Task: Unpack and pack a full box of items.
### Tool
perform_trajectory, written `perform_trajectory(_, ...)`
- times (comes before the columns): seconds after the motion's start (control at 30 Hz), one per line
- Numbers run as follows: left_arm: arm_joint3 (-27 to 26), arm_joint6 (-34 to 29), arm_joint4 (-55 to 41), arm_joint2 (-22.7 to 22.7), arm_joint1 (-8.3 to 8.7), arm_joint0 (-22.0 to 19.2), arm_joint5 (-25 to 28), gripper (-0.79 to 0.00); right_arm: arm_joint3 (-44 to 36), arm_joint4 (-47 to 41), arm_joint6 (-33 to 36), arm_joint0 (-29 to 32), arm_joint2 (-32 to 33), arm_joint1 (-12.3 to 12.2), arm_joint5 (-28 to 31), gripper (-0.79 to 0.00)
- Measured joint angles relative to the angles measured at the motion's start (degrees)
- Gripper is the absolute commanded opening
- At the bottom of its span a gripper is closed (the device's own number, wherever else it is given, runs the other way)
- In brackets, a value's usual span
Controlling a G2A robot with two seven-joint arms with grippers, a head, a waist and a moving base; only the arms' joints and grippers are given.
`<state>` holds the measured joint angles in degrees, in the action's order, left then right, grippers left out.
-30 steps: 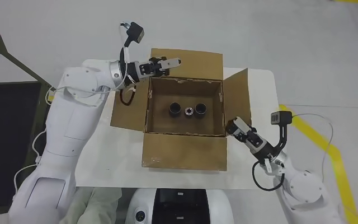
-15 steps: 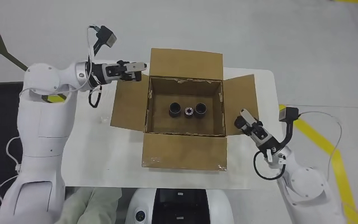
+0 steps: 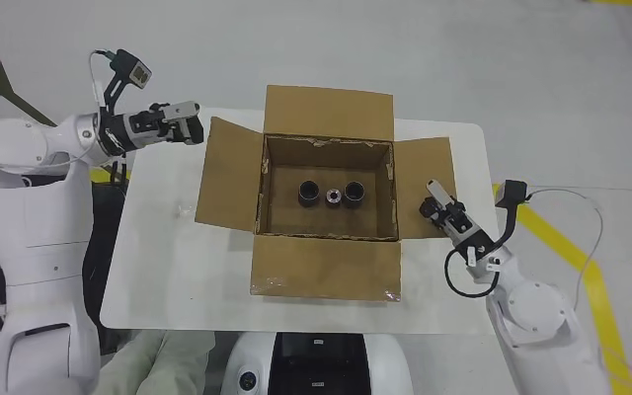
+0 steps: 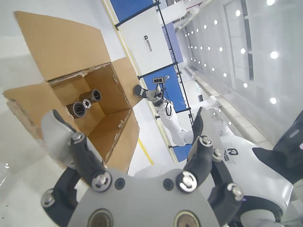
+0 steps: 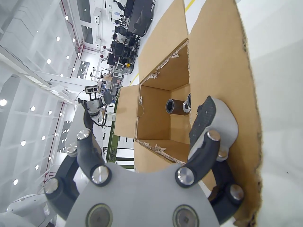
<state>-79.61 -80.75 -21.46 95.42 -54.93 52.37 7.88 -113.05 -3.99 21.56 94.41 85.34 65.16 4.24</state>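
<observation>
Bright, even overhead light from rows of ceiling spots (image 4: 274, 54). Soft shade inside box (image 3: 326, 223); white table (image 3: 168, 267) nearly washed out. Strong fisheye bend at wrist-view edges.

White arms (image 3: 39, 148), black cables (image 3: 446, 278), silver screws (image 4: 101, 180)

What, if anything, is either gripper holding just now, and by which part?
Nothing is held: the left gripper and the right gripper are both open and empty, and the three metal parts lie inside the box.
</observation>
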Motion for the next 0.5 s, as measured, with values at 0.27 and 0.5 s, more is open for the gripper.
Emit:
perform_trajectory(0.27, 8.1, 2.2, 2.3, 0.5, 0.97, -4.4, 1.1, 0.000, 2.1, 0.8, -1.2, -2.0, -1.0, 0.2, -1.3, 0.000)
perform_trajectory(0.5, 13.4, 3.2, 4.9, -1.3, 1.51, -8.7, 2.5, 0.000, 2.6, 2.2, -2.0, -3.0, -1.7, 0.4, -2.3, 0.000)
